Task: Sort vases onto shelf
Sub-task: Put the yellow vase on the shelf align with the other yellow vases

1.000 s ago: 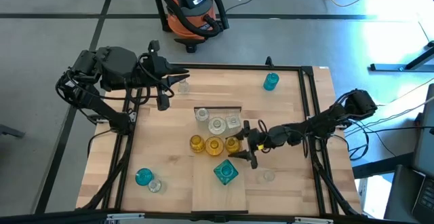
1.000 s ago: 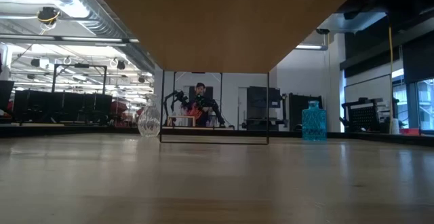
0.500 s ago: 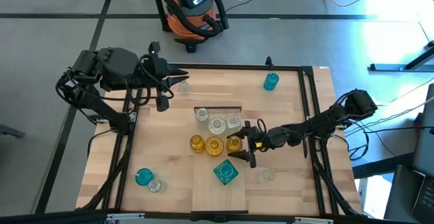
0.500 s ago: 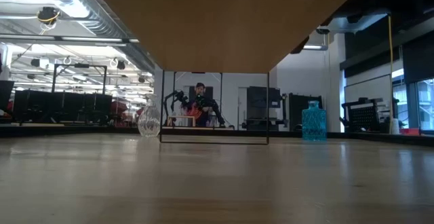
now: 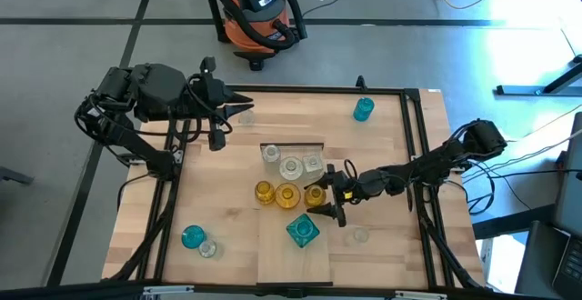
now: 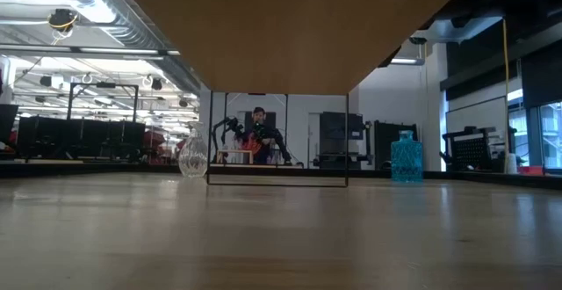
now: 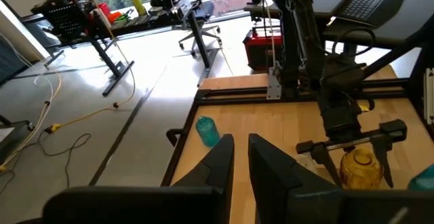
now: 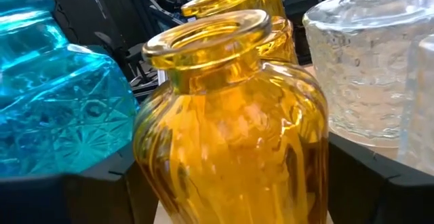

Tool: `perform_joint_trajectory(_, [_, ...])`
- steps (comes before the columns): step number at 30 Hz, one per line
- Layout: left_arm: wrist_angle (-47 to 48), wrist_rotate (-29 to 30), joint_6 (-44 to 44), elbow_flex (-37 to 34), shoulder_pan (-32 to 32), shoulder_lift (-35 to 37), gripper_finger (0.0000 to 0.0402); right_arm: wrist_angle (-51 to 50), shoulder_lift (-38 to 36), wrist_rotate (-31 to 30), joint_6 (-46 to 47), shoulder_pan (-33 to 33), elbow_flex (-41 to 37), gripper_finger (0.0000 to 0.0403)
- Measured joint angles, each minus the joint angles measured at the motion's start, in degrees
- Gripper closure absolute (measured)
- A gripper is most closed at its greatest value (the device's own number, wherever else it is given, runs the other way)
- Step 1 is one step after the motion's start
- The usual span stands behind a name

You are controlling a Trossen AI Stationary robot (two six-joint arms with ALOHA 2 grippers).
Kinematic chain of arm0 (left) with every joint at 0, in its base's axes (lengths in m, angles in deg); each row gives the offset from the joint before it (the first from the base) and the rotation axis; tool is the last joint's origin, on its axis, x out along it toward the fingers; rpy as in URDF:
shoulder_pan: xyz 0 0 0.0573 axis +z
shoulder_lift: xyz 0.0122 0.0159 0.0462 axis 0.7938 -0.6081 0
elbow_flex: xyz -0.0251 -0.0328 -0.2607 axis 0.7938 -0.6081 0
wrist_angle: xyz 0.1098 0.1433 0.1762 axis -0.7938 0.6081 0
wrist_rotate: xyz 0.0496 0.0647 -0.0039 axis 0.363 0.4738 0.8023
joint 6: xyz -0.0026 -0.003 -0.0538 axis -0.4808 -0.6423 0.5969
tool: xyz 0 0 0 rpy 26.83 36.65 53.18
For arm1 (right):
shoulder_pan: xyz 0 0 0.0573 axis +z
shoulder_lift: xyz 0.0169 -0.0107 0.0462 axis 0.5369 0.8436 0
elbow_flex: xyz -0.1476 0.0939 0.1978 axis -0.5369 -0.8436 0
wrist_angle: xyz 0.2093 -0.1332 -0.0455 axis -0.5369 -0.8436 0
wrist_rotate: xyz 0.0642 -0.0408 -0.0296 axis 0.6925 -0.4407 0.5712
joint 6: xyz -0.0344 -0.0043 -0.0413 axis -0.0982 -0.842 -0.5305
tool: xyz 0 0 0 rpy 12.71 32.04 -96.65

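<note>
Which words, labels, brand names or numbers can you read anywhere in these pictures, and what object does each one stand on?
None can be read.
Orange and black shop vacuum on the floor beyond the table: a small pale patch on its top, too small to read.
Amber-yellow ribbed glass vase, teal-blue cut-glass vase and clear textured glass vase: moulded patterns only, no lettering.
Pale wooden shelf plank: no marking.
</note>
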Motion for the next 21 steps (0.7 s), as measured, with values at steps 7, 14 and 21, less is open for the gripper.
perform_joint_trajectory(7, [-0.05, 0.0, -0.01, 0.0, 0.0, 0.0, 0.0365, -0.61, -0.04, 1.03, 1.08, -0.07, 0.03, 0.0107])
perform_joint_trajectory(14, [-0.14, 0.0, -0.03, 0.0, 0.0, 0.0, 0.0365, -0.43, 0.02, 0.98, 1.1, -0.07, -0.02, 0.0107])
perform_joint_trajectory(21, [-0.16, 0.01, 0.03, 0.0, 0.0, 0.0, 0.0365, 1.16, 0.17, 0.49, 1.15, -0.07, -0.19, 0.0107])
